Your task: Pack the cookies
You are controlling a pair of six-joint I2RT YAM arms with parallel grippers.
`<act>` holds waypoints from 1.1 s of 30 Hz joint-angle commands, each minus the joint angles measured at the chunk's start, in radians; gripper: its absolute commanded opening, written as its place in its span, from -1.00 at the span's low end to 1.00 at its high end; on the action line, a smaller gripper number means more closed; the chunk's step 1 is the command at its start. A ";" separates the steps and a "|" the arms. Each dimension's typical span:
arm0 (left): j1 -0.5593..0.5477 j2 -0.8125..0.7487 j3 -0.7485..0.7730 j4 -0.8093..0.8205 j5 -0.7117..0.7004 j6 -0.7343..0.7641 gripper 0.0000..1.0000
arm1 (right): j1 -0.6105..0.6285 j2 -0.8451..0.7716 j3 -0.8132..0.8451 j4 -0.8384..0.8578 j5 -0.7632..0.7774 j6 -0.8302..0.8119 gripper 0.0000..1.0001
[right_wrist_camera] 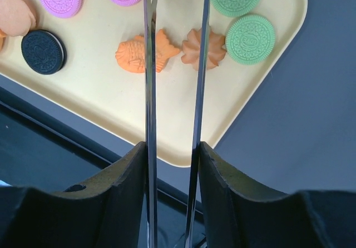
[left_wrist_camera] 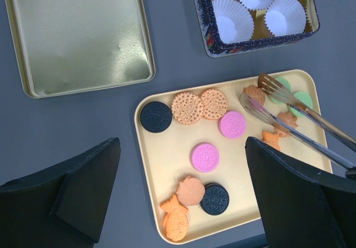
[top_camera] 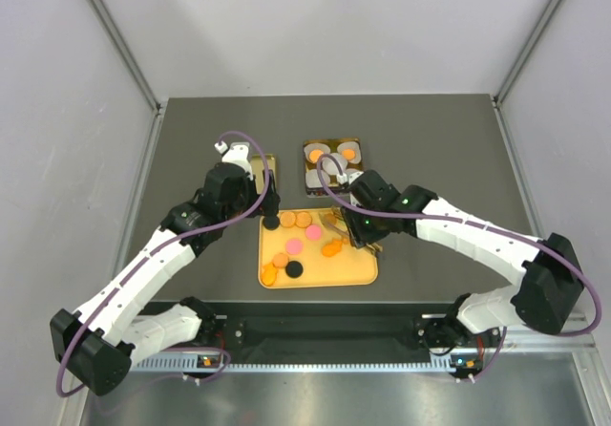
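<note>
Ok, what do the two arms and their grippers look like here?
Both the left arm and right arm have white link shells with black joint housings. A purple cable runs along each, looping free near the wrist. The left gripper and right gripper have broad, matte black, wedge-shaped fingers. A small green light shows on the right arm.

Place: we take this for a robot lab bench.
Walls: we see plain white panels on three sides, joined by grey metal struts.
Surface: we see a dark grey table.
Mounting: we see the left arm and the right arm bolted to a black rail.
</note>
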 commanded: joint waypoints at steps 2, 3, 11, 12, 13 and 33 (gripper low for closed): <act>0.006 -0.016 -0.007 0.050 0.003 -0.002 0.98 | 0.018 -0.004 0.058 -0.015 -0.012 -0.018 -0.22; 0.005 -0.016 -0.005 0.050 0.005 -0.002 0.98 | 0.018 -0.002 0.061 -0.018 -0.012 -0.020 -0.23; 0.005 -0.024 -0.005 0.047 -0.004 0.001 0.98 | 0.013 -0.022 0.128 -0.056 0.025 -0.032 -0.27; 0.005 -0.024 -0.005 0.047 -0.004 0.003 0.98 | 0.012 -0.024 0.133 -0.059 0.028 -0.032 -0.27; 0.006 -0.022 -0.005 0.046 -0.006 0.003 0.98 | 0.010 -0.027 0.140 -0.064 0.028 -0.034 -0.28; 0.006 -0.027 -0.007 0.043 -0.007 0.003 0.98 | -0.046 -0.057 0.234 -0.104 -0.004 -0.063 -0.26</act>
